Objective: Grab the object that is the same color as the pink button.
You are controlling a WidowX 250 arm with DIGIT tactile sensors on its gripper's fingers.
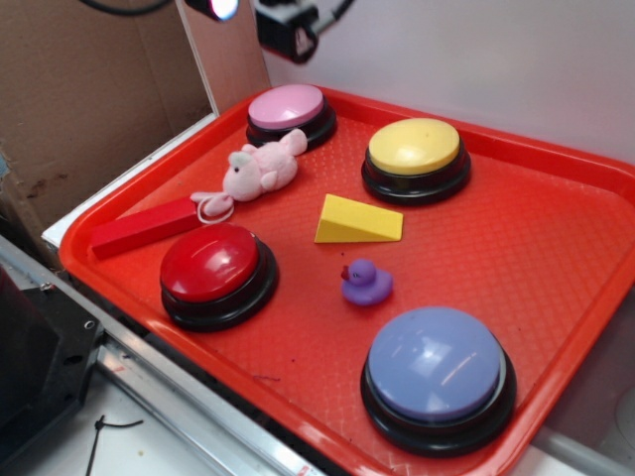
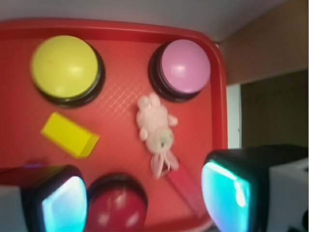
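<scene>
Gripper [image 2: 145, 200] is wide open w/ nothing between its fingers [image 2: 65, 205], hanging above the red tray [image 1: 556, 228]. Pink plush [image 1: 260, 171] lies on the tray just in front of the pink button [image 1: 288, 107], its string loop [image 1: 212, 206] touching a red block [image 1: 144, 227]. Yellow wedge [image 1: 357, 220] & red button [image 1: 213, 266] sit near, apart from it.

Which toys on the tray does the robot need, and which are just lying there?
Needed: pink plush animal, pink button.

Just lying there: yellow button, red button, purple button, purple duck, yellow wedge, red block.
</scene>
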